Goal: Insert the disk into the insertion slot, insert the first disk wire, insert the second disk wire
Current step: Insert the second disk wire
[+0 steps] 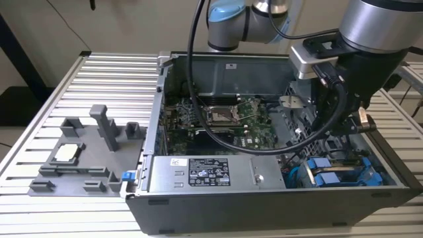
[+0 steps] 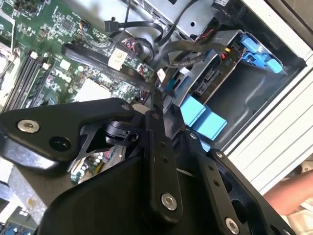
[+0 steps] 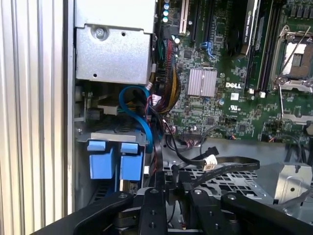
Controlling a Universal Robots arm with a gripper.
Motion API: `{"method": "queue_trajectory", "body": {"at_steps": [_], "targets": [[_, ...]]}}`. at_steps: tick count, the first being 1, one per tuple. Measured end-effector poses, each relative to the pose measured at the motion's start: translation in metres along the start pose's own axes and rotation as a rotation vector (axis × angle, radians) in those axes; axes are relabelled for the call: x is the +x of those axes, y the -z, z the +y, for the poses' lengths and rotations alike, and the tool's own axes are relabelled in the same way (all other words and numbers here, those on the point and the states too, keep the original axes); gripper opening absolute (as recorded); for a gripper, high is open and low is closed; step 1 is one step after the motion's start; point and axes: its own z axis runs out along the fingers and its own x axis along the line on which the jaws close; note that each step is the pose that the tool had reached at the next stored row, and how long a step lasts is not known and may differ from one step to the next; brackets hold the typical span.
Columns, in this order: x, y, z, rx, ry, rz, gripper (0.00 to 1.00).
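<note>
The disk [image 1: 332,177] lies inside the insertion slot [image 1: 374,167] at the case's front corner on the exterior view's right; its blue carrier tabs [image 3: 115,160] [image 2: 201,119] face up. My gripper [image 1: 343,130] hangs inside the case just behind that bay. In both wrist views its black fingers [image 3: 154,205] [image 2: 157,161] stand close together, part open around a thin black disk wire [image 3: 159,159] that runs out of the tips towards the bay. A second black wire with a white label [image 3: 210,161] lies loose on the perforated cage beside it.
A grey labelled power-supply box [image 1: 211,173] fills the case front. The green motherboard [image 1: 225,124] lies behind it. A blue cable [image 3: 143,115] curls above the bay. A grey fixture [image 1: 86,148] sits on the slatted table at the exterior view's left. A person's arm [image 2: 293,196] rests beside the case.
</note>
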Motion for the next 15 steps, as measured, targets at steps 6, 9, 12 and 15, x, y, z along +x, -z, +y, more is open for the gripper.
{"method": "queue_trajectory", "body": {"at_steps": [6, 9, 12, 15], "targets": [[-0.0001, 0.0000, 0.0000, -0.0024, 0.003, 0.0293, 0.16], [0.0000, -0.0003, 0.0001, -0.0029, 0.004, 0.0366, 0.16], [0.0000, -0.0002, 0.0000, -0.0031, 0.004, 0.0381, 0.18], [0.0000, -0.0002, 0.0001, -0.0016, 0.002, 0.0201, 0.24]]}}
